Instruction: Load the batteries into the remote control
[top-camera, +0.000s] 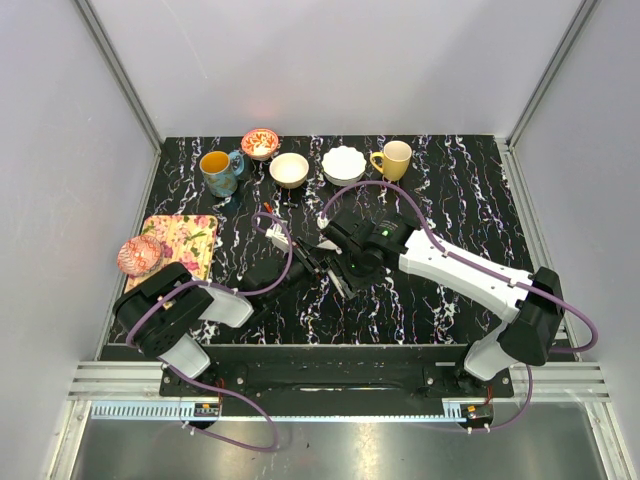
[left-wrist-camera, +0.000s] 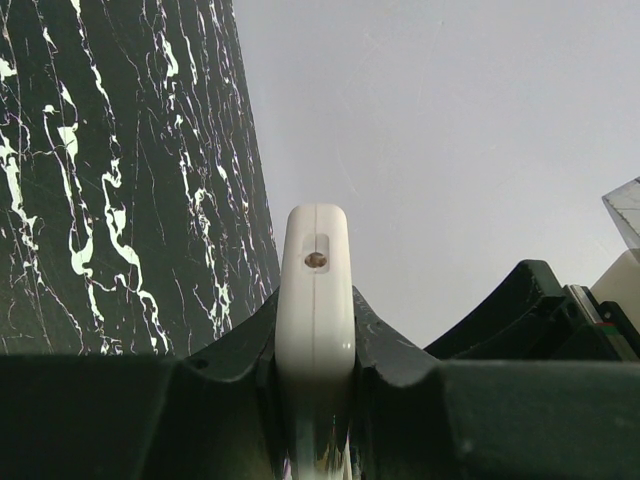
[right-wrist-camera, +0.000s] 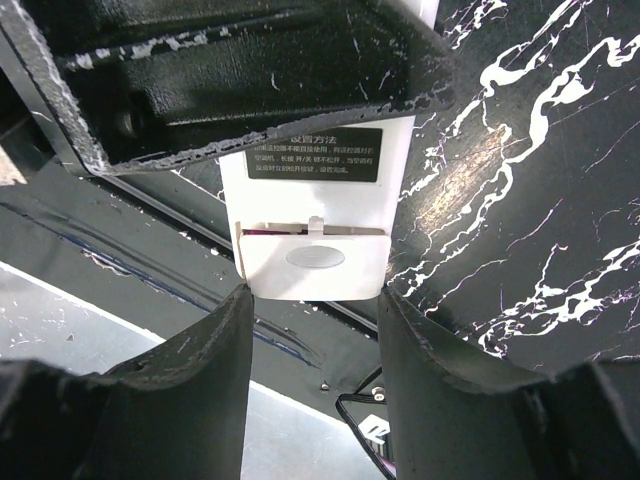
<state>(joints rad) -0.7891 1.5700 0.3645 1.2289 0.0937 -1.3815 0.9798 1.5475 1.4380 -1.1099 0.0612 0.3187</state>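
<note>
Toward the desk's (top-camera: 470, 200) near edge, the remote control (left-wrist-camera: 315, 285) is pinched edge-on by the left gripper (left-wrist-camera: 315, 335). The right gripper (right-wrist-camera: 315, 300) is spread astride its battery cover (right-wrist-camera: 315, 262). If the cover is forced, the remote may be twisted loose.

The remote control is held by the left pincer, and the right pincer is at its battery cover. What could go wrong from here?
1. The left pincer clamps the remote at the end far from the cover, so a push there might lever it loose.
2. The cover shows a narrow gap at its seam. The right pincer straddles its corners and may squeeze it shut, or let it fall on the table.
</note>
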